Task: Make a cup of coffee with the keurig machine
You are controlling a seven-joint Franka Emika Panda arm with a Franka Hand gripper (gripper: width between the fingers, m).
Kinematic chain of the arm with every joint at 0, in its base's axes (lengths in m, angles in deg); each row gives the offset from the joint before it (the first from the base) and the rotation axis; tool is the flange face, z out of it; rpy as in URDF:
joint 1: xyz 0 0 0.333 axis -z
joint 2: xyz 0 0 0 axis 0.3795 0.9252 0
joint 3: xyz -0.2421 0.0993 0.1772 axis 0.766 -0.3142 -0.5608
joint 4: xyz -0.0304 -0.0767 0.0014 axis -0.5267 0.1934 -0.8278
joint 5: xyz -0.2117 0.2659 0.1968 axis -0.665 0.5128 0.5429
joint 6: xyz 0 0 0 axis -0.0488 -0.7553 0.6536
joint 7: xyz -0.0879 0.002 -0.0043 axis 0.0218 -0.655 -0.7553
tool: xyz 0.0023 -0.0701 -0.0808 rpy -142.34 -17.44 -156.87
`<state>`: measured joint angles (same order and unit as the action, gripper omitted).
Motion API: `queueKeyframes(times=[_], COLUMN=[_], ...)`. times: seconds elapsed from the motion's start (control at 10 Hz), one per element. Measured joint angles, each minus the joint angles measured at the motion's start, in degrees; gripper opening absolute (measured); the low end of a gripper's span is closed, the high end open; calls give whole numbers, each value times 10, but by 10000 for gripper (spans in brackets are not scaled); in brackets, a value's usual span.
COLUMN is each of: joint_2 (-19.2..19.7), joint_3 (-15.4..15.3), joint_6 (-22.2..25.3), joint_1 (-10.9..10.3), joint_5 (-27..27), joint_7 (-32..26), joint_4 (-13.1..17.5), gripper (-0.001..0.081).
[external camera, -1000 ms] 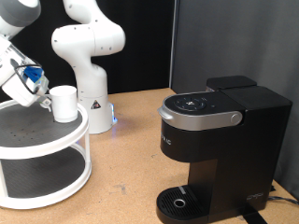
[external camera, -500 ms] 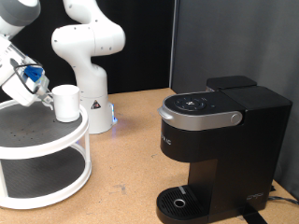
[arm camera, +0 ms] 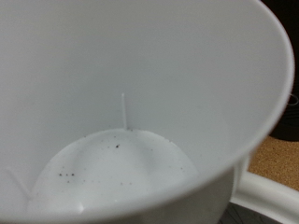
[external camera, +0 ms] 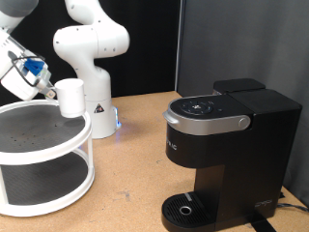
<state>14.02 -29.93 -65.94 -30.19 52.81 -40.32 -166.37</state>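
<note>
cup (external camera: 70,98) in clenched claw (external camera: 48,90), above shelf rim (external camera: 58,103), clear of keurig machine (external camera: 228,155)

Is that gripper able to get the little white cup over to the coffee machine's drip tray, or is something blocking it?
Probably yes. The gripper is at the cup, raised just above the white tiered stand. Only bare table lies between there and the keurig machine, and its drip tray sits open under the spout.
</note>
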Motion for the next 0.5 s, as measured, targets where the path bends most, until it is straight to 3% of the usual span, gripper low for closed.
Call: queueKeyframes(times=[0.5], joint_2=[-23], joint_3=[-35], joint_6=[44], joint_1=[5], joint_5=[7], joint_7=[55], joint_4=[18], gripper=[67])
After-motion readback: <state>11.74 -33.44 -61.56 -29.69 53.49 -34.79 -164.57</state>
